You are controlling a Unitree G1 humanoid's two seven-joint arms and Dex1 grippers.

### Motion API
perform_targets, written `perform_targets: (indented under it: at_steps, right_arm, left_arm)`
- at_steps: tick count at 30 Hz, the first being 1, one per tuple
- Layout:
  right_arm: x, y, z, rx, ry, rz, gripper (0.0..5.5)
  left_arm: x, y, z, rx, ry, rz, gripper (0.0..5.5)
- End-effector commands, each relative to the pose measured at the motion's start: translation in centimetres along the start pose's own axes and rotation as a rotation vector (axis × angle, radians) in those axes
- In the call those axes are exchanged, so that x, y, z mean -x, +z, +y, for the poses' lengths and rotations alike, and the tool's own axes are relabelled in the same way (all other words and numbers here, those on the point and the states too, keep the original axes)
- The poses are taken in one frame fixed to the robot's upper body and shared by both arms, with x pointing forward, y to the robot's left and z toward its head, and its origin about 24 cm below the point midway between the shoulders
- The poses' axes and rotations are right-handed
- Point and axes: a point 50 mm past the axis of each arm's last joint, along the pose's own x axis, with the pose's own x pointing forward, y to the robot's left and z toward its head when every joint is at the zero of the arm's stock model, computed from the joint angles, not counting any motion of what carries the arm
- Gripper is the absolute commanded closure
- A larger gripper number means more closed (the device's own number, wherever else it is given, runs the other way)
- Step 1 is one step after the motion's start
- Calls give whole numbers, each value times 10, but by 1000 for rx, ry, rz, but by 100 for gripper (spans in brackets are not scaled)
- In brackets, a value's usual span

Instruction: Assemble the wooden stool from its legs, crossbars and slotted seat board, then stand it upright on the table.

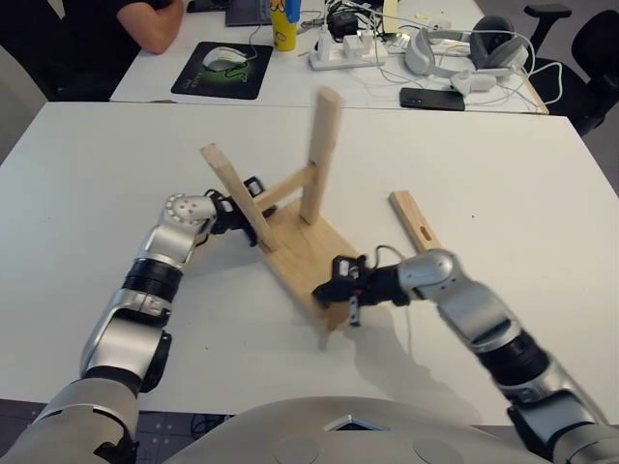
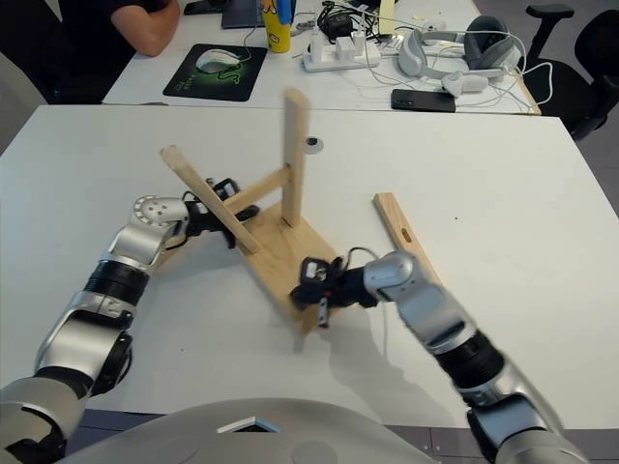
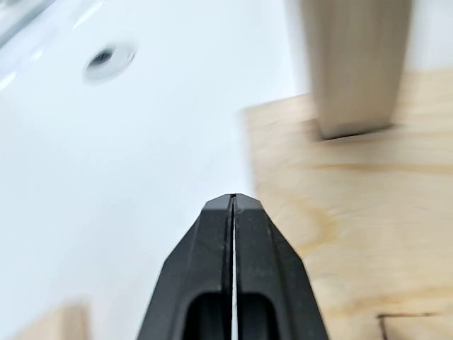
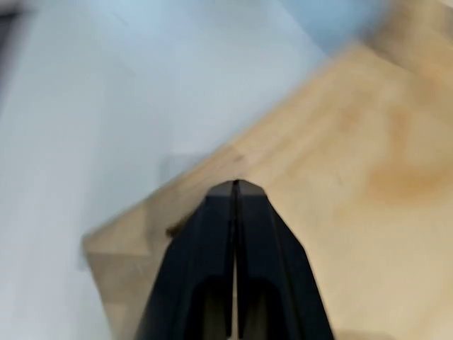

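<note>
Left hand (image 3: pixel 232 212), pressed together, sits by the tilted leg (image 1: pixel 224 177); right hand (image 4: pixel 235 193), also pressed together, is at the seat board (image 1: pixel 300 256) corner. Pushing may lever that leg loose.

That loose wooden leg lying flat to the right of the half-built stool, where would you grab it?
Probably at its middle, from straight above, closing across the narrow width. The loose leg lies flat on the table, long and slim, with bare surface along both long edges.
</note>
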Motion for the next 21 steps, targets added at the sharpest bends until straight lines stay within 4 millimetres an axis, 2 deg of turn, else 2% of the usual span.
perform_targets:
  at_steps: [1,5,8,10,12,15,21]
  right_arm:
    - [29,3,-23,-41,-183,-7,550]
    - [49,3,-29,-40,-278,-7,550]
    - [48,2,-23,-61,-279,-27,550]
    - [47,5,-15,-80,-264,-58,550]
    - [50,7,-14,-77,-282,-57,550]
    - [67,4,-22,-69,-400,-27,550]
    - [106,-11,-42,-97,-611,15,550]
  left_arm:
    - [44,-2,19,-137,86,56,546]
    - [88,12,37,-183,216,35,546]
    - [107,23,47,-223,336,1,546]
    - [121,25,46,-224,356,18,546]
    - [130,21,37,-205,292,61,546]
    - [139,14,13,-167,149,142,546]
    - [137,-9,-12,-76,37,225,546]
